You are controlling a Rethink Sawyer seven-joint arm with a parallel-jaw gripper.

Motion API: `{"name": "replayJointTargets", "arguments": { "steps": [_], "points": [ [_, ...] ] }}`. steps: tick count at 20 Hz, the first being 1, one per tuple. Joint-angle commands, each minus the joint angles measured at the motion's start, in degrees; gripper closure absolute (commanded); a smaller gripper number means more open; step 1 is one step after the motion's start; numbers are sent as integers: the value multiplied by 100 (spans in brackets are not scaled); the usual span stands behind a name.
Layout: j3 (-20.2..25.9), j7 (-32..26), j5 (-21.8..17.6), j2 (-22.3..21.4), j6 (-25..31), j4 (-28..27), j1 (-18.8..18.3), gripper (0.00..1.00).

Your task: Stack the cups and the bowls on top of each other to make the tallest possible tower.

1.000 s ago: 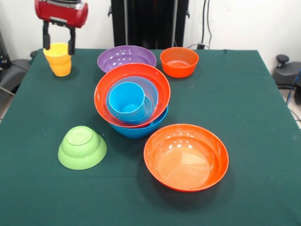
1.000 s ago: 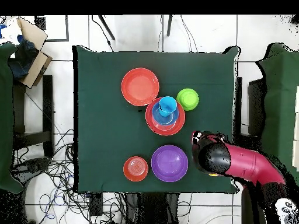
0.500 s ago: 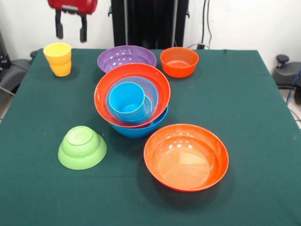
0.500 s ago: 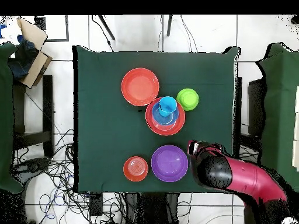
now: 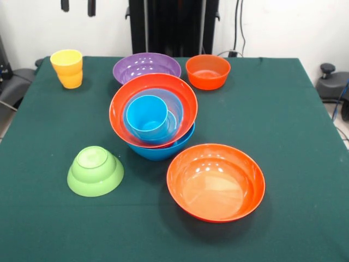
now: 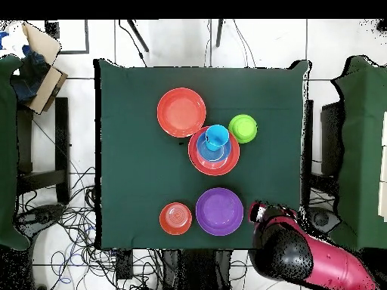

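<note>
Yellow cup alone near table corner edge.

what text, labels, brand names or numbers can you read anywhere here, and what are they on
None: no readable words, labels, brands or numbers in either view.
The yellow cup, the blue cup, the lime green bowl, the purple bowl and the orange bowls are plain glossy plastic with no print.
The green tablecloth is unmarked.
The cardboard box off the table shows no legible marking in the overhead view.
</note>
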Motion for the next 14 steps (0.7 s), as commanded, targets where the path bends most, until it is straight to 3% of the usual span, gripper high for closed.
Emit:
{"name": "replayJointTargets", "arguments": {
  "steps": [1, 5, 8, 12, 14],
  "points": [
    [844, -604, -214, -311, 0, 1100, -342, 0],
    [1404, -880, -2, -1181, -408, 2040, -1052, 0],
    [1933, -1246, 445, -1710, -487, 2619, -1620, 0],
    [2464, -1526, 866, -1996, -513, 3012, -2076, 0],
    [2668, -1231, 620, -1852, -698, 3110, -2272, 0]
  ]
}}
